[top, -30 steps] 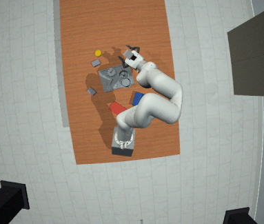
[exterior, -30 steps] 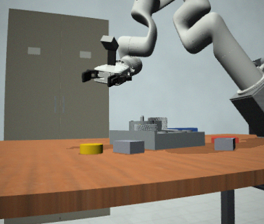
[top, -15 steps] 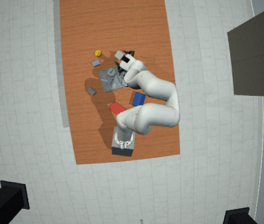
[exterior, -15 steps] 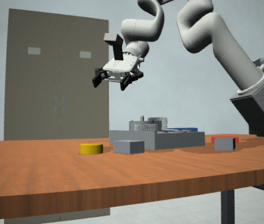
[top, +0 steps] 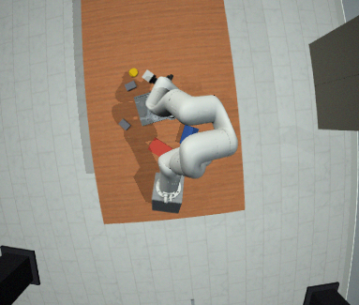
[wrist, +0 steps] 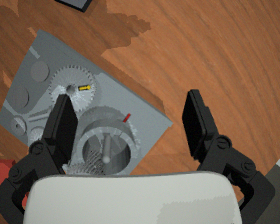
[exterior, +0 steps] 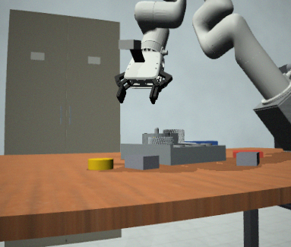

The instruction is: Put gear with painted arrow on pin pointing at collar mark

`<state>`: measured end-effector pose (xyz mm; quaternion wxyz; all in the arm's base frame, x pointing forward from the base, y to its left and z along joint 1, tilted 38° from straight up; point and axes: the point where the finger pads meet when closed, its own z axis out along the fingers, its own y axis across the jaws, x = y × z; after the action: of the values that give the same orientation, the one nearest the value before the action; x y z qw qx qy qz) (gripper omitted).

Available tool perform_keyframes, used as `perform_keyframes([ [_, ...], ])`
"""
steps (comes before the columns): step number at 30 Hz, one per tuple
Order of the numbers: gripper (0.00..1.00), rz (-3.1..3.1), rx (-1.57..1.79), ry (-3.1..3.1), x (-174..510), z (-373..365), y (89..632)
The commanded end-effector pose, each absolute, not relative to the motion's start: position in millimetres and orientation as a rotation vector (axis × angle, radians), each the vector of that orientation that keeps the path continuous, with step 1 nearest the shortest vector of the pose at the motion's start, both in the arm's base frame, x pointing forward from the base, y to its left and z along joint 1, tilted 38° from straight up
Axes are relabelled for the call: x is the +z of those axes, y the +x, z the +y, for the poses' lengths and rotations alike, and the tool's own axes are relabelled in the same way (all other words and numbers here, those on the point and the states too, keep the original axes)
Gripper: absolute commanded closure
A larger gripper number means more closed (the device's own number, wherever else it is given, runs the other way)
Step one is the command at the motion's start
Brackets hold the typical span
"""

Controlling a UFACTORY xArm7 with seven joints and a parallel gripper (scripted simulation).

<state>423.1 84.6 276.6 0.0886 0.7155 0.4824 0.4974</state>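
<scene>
The grey timing case (top: 142,107) (exterior: 198,155) (wrist: 149,121) lies on the wooden table. In the wrist view a toothed gear (wrist: 73,83) with a small yellow arrow lies flat on the case. Just below it in that view stands a round collar (wrist: 106,123) with a red mark (wrist: 126,118) on its rim. The thin pin stands in the collar's middle. My gripper (top: 161,78) (exterior: 137,98) (wrist: 128,105) is open and empty. It hangs well above the case and points down, with the collar by its left finger.
A yellow disc (top: 133,72) (exterior: 100,163) and a grey block (top: 130,85) (exterior: 141,162) lie near the case. Another grey block (top: 125,124) (exterior: 247,159), a red block (top: 158,146) and a blue block (top: 188,133) lie nearer the arm's base.
</scene>
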Motion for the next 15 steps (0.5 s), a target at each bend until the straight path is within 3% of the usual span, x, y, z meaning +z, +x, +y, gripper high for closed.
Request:
perform_keyframes([
  [1, 0.0, 1.37, 1.313, 2.206, 264.6, 92.5, 421.0],
  [15, 0.0, 1.285, 1.009, 2.33, 236.9, 109.8, 410.0],
])
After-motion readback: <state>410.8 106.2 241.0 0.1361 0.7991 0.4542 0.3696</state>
